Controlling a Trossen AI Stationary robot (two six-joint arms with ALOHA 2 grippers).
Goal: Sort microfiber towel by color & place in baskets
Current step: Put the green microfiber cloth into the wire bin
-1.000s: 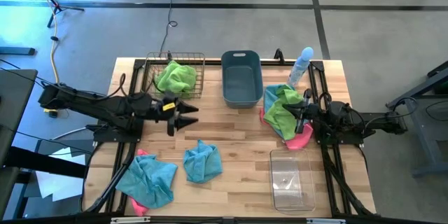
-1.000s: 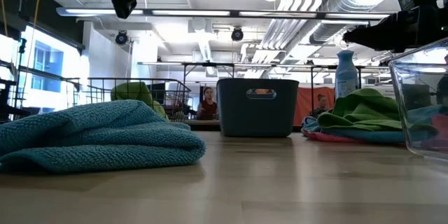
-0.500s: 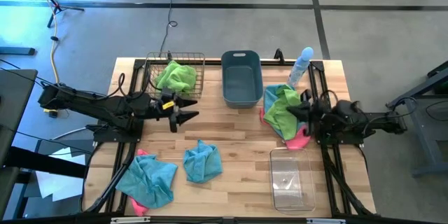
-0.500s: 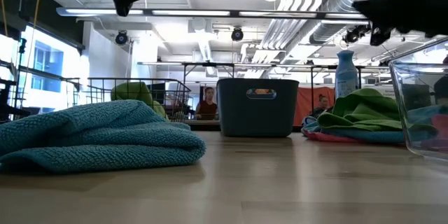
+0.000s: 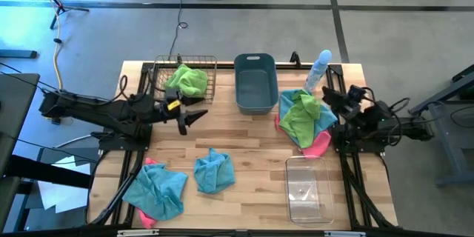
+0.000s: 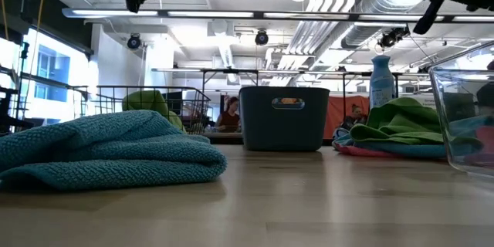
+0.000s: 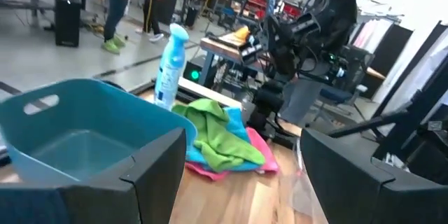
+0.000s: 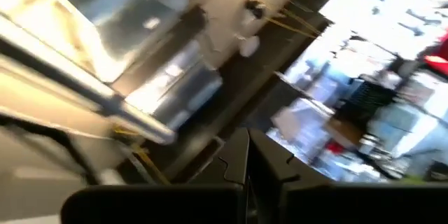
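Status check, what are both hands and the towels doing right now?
Left hand open, empty, beside wire basket. Right hand shut, empty, raised by the towel pile. One green towel in wire basket; blue tub and clear bin empty.

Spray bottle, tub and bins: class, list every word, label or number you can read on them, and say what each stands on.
None can be read.
Spray bottle: its label is too blurred.
Blue tub: a small mark by the handle is too small.
Clear bin: no print shows.

Green towel (image 5: 185, 81): crumpled in wire basket (image 5: 207, 65)
Blue tub (image 5: 255, 83) — empty
Clear bin (image 5: 307, 189) — empty
Right pile (image 5: 302, 118): green over blue, pink
Front towels (image 5: 215, 170): blue, crumpled
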